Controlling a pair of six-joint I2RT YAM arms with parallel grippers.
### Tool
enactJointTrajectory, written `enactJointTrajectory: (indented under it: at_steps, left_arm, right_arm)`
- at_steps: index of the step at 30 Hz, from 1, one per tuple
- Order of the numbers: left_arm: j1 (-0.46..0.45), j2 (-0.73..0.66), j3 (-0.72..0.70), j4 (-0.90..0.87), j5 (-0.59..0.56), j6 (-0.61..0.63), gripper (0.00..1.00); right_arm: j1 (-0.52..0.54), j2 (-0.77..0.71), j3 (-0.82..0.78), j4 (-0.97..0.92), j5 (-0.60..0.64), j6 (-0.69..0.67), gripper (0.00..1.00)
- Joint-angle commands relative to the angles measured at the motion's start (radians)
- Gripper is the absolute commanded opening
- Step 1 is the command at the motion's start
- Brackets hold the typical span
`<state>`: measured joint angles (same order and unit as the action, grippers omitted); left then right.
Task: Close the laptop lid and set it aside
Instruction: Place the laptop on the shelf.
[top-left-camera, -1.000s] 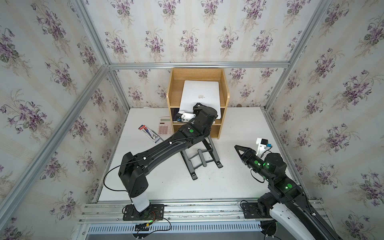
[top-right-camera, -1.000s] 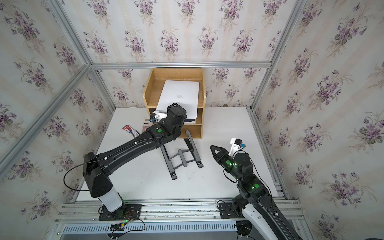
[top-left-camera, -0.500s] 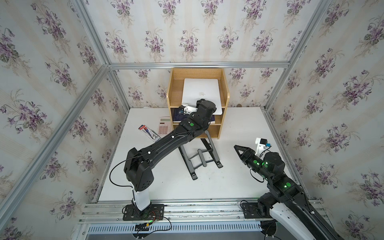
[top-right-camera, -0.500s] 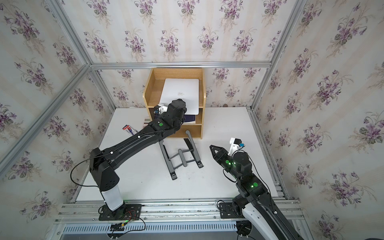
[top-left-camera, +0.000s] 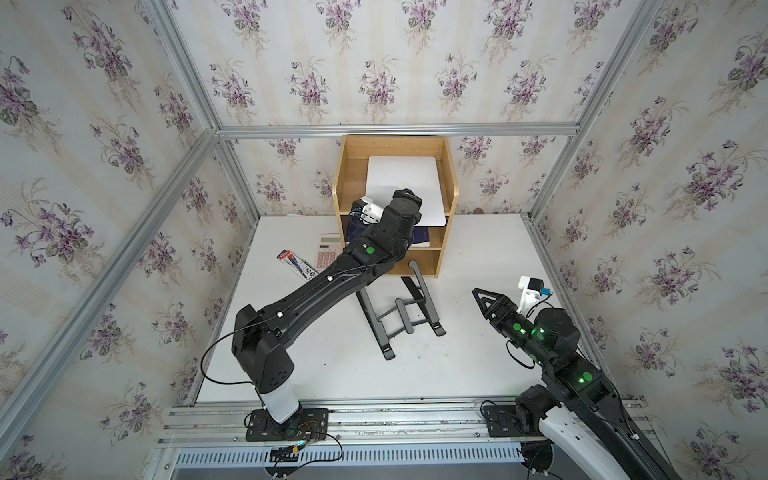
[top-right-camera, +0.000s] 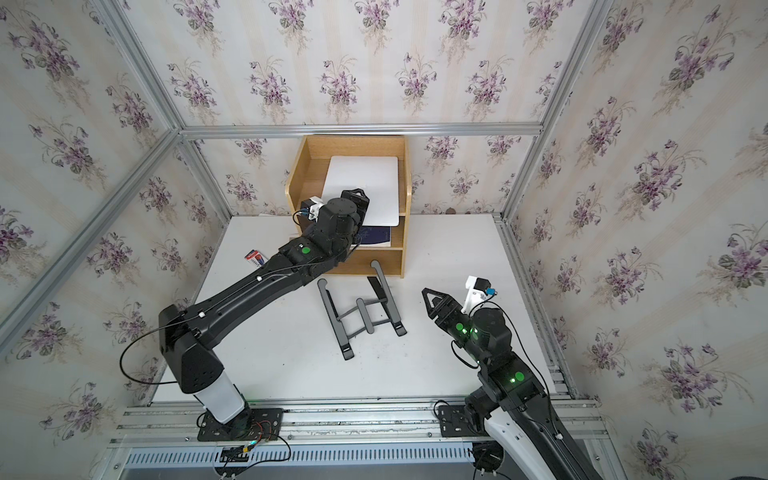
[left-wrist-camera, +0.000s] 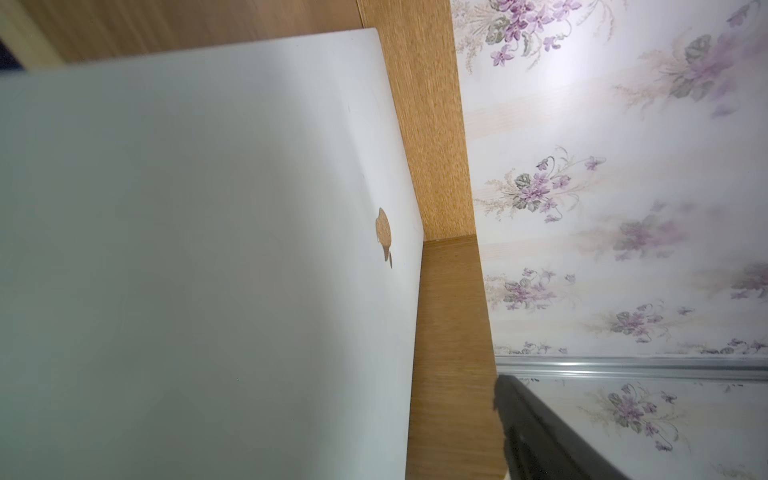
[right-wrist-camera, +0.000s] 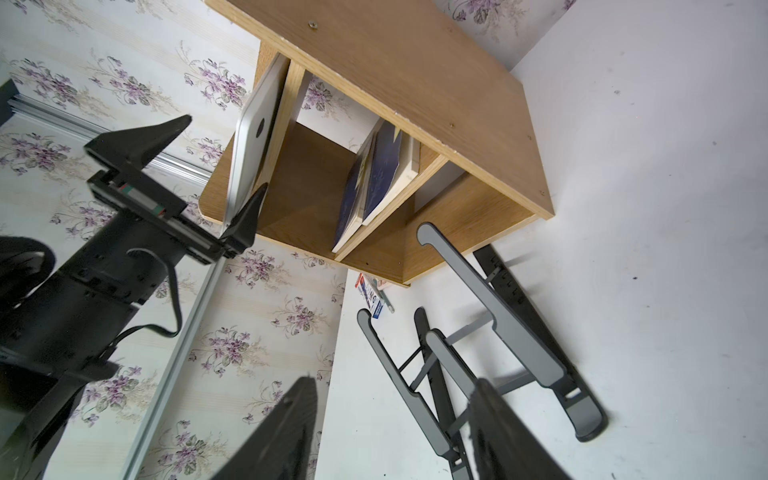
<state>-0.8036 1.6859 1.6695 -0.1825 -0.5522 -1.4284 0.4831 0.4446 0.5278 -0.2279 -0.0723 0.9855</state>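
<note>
Reaching from its base across the counter (top-left-camera: 478, 249), the left arm stretches long and low toward the wooden shelf unit (top-left-camera: 453, 187), its wrist raised to the top tier. The right arm stays folded near its own corner, forearm angled up. Its end effector (top-left-camera: 478, 293) points inward above the counter, well apart from the black folding stand (top-left-camera: 399, 311).

In both top views the left wrist hides most of the left end effector (right-wrist-camera: 224, 153). The right wrist view shows it from the side with its jaws spread wide. One finger (right-wrist-camera: 141, 137) stands off above the lid and the other sits at the laptop's near lower corner, so nothing is clamped. That view also shows a round foot on the laptop's underside, and the navy books (right-wrist-camera: 378, 174) lying flat in the middle tier. The right end effector's own two fingers there stand apart, holding nothing. The left wrist view gives the pale lid with its logo, the wood walls, the flowered wallpaper and one dark finger (left-wrist-camera: 540, 436).

The laptop (top-left-camera: 401, 183) lies closed and flat on the top tier, lid (left-wrist-camera: 208, 249) up, its near edge jutting past the front of the shelf. From above its outline looks almost square, so I cannot tell which way the long side runs.
</note>
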Motion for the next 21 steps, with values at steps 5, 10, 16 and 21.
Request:
enactJointTrajectory:
  at_steps: [5, 10, 16, 21]
  left_arm:
    - [0.000, -0.195, -0.186, -0.057, 0.103, 0.168, 0.90]
    - [0.009, -0.397, -0.360, -0.095, 0.106, 0.256, 0.90]
    - [0.081, -0.627, -0.504, -0.103, 0.178, 0.641, 0.90]
    - [0.143, -0.705, -0.530, -0.265, -0.040, 0.954, 0.90]
  right_arm:
    - [0.000, -0.007, 0.053, -0.092, 0.089, -0.105, 0.74]
    - [0.000, -0.010, 0.100, -0.154, 0.174, -0.167, 0.79]
    - [0.000, -0.015, 0.114, -0.193, 0.379, -0.240, 0.90]
    - [0.000, -0.026, 0.074, -0.140, 0.540, -0.346, 0.98]
